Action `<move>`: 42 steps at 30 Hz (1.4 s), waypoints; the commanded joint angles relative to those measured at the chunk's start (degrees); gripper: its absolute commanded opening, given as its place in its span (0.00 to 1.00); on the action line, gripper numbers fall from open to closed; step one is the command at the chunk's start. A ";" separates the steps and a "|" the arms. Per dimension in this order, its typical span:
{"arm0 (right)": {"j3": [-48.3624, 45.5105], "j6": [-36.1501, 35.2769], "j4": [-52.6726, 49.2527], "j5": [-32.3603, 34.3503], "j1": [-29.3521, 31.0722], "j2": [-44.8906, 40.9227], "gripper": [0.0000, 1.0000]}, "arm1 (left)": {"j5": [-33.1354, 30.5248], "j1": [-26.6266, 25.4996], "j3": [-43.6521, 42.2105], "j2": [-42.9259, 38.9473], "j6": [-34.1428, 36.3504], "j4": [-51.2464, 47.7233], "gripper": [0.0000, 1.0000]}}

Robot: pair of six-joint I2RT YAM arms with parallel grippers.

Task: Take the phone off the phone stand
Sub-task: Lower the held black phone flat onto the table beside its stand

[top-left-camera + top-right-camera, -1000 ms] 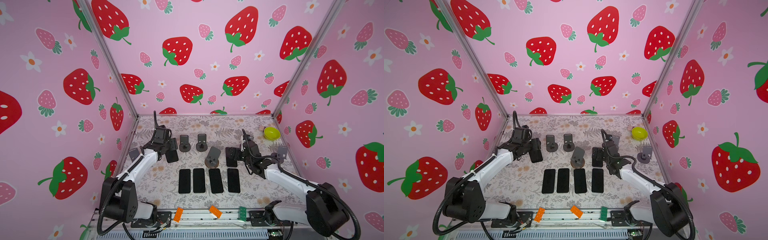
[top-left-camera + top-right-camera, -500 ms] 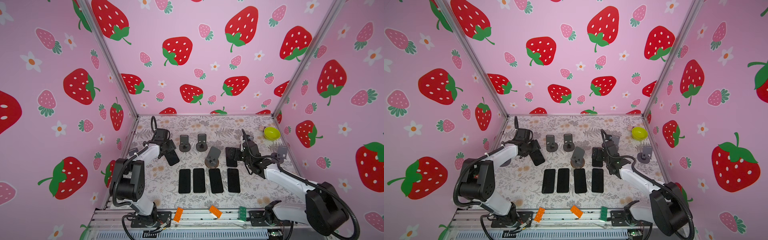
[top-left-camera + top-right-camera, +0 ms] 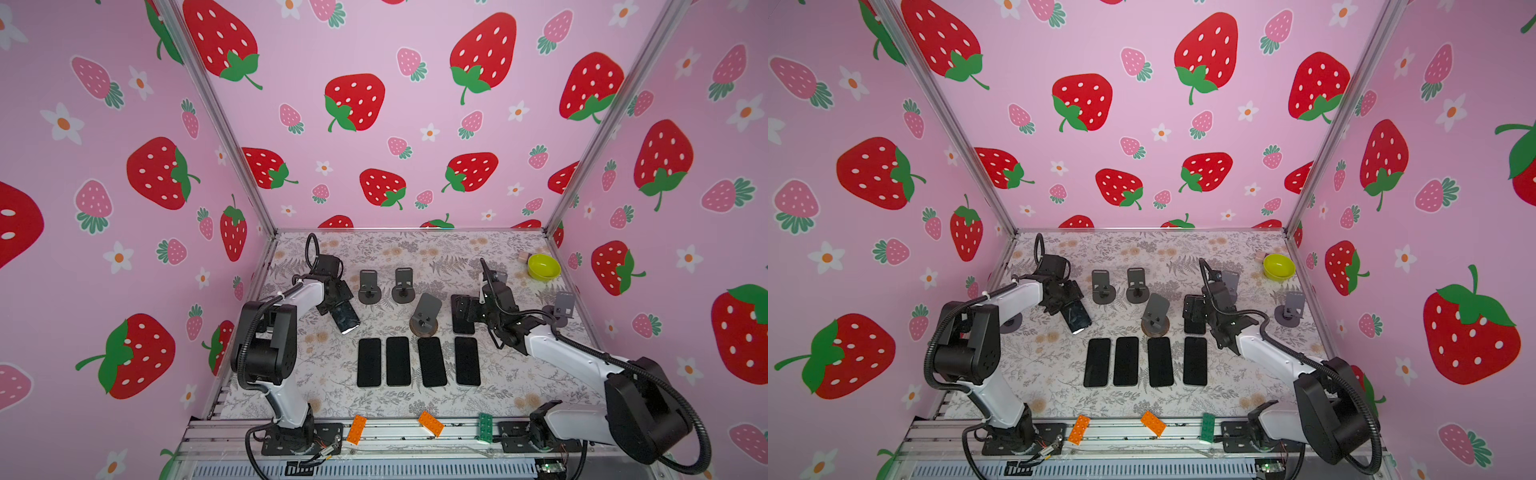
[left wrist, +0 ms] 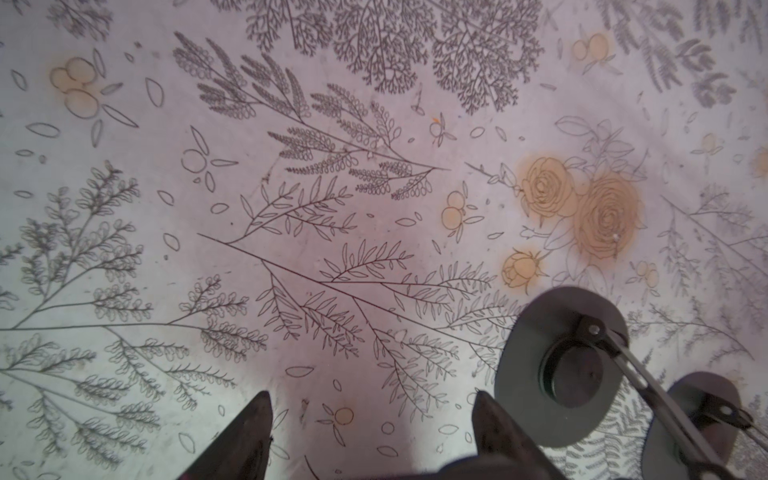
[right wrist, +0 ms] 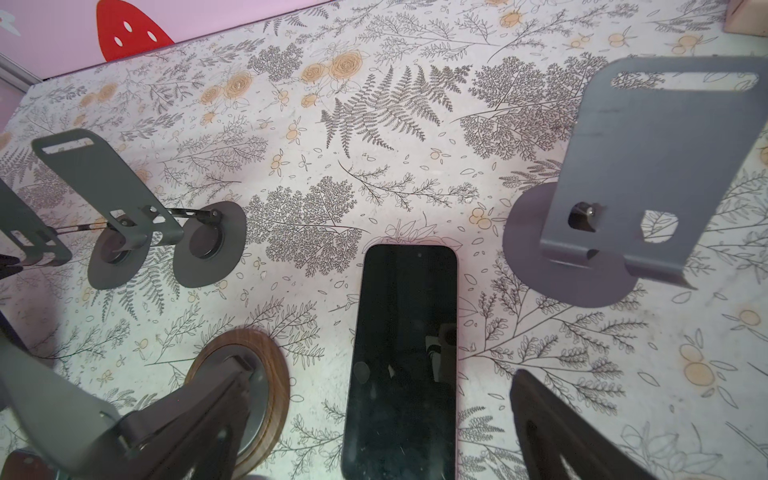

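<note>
My left gripper (image 3: 337,303) (image 3: 1068,305) is shut on a black phone (image 3: 345,316) (image 3: 1077,318), which hangs tilted above the table, left of two empty grey phone stands (image 3: 369,286) (image 3: 403,284). In the left wrist view the gripper (image 4: 372,409) shows only bare table between its fingertips; the phone is out of that frame. My right gripper (image 3: 469,311) (image 5: 374,436) stands open over another phone (image 5: 403,353) that lies flat on the table, with gaps at both sides.
Several phones lie in a row near the front (image 3: 398,361). A wooden-based stand (image 3: 424,318) stands mid-table, with grey stands behind the right gripper (image 3: 496,276) and at the right (image 3: 563,305). A green bowl (image 3: 543,267) sits back right. Toy bricks (image 3: 356,430) rest on the front rail.
The left arm's elbow has risen and swung upright, and the phone it holds has sunk slightly toward the front. The right arm has not moved.
</note>
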 commanded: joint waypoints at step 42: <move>0.74 0.77 0.32 -2.17 0.07 1.28 1.00 | -6.09 -4.11 0.35 6.41 -1.66 -2.80 0.63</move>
